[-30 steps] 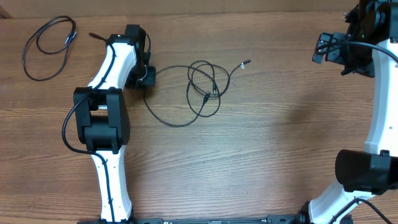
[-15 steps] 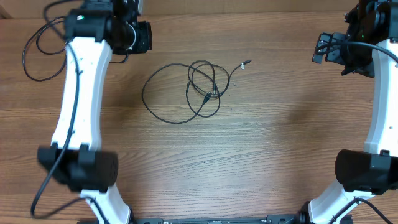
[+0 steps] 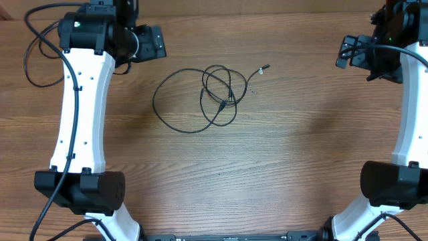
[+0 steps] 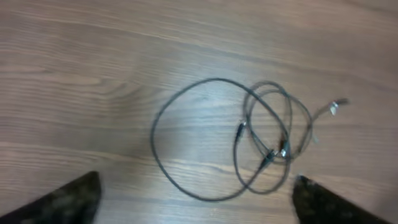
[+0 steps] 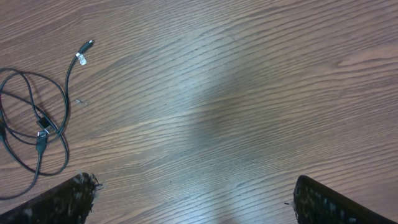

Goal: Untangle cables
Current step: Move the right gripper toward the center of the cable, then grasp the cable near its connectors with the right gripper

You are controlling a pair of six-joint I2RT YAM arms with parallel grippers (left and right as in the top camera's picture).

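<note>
A tangle of thin black cables (image 3: pixel 224 100) is lying at the upper middle of the overhead view on a brown wood-grain worktop (image 3: pixel 301 161), with nothing gripping it. One wide loop (image 3: pixel 155 102) is spreading out to the left of the knot. Several smaller loops are crossing one another at the centre, where small plugs are sitting. A free tail with a silvery plug end (image 3: pixel 263 68) is curving off to the upper right. A second thin black cable (image 3: pixel 27 67) is lying as a loose loop in the upper left corner, well apart from the tangle and partly hidden behind the white left arm (image 3: pixel 83 100).

The left gripper (image 3: pixel 158 42) is hovering near the tangle's upper left, its fingers spread wide and holding nothing; in its wrist view the whole tangle is showing between them. The right gripper (image 3: pixel 346 52) is hanging at the upper right, likewise wide apart and empty, well apart from the plug end.

With one cord apparently laid aside, the work seems to be sitting between grasps. The next move is probably calling for one strand to be chosen, either the wide loop or the free tail, and drawn away from the knot, perhaps while the other gripper pins the centre.

Nothing is blocking either approach. The thin cord lying flat on the worktop may be hard to pinch, and pulling the wrong strand could tighten the crossings.
</note>
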